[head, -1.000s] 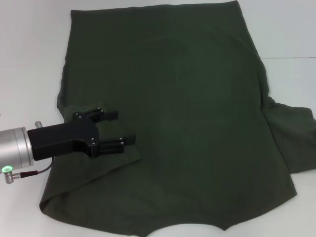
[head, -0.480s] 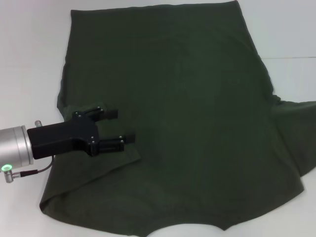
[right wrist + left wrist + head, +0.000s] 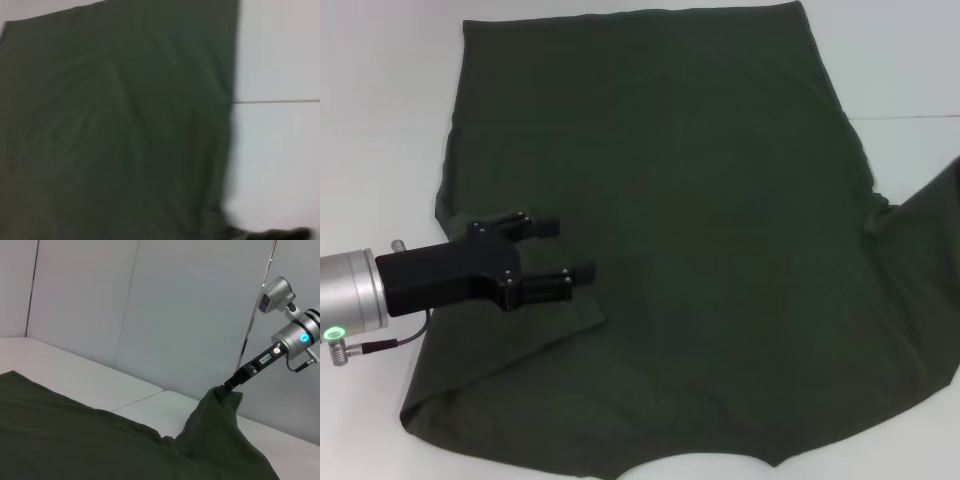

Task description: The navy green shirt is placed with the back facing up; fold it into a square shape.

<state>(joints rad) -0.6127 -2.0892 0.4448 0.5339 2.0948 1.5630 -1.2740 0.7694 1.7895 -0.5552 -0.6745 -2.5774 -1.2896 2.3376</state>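
The shirt point(image 3: 700, 230) lies spread on the white table point(image 3: 380, 120), plain side up, covering most of the surface from the far edge to the near edge. Its left sleeve is folded inward over the body, leaving a diagonal fold line near the near-left corner of the cloth. Its right sleeve is lifted off the table at the right edge; in the left wrist view the cloth rises to a peak where the right gripper point(image 3: 231, 385) holds it, the fabric bunched and hanging from the tip. The fingers there appear closed on the sleeve cloth, with the tips themselves buried in the fabric. The right arm slants up and away from that point, a blue light showing on its wrist. The right wrist view shows the shirt body point(image 3: 125, 125) from above with the table beside it, crossed by a thin seam line; the own fingers are not discernible there. The left gripper point(image 3: 563, 251) hovers low over the folded left sleeve, near the left edge of the table, its two black fingers spread apart and holding nothing. A green light shows on the left wrist.
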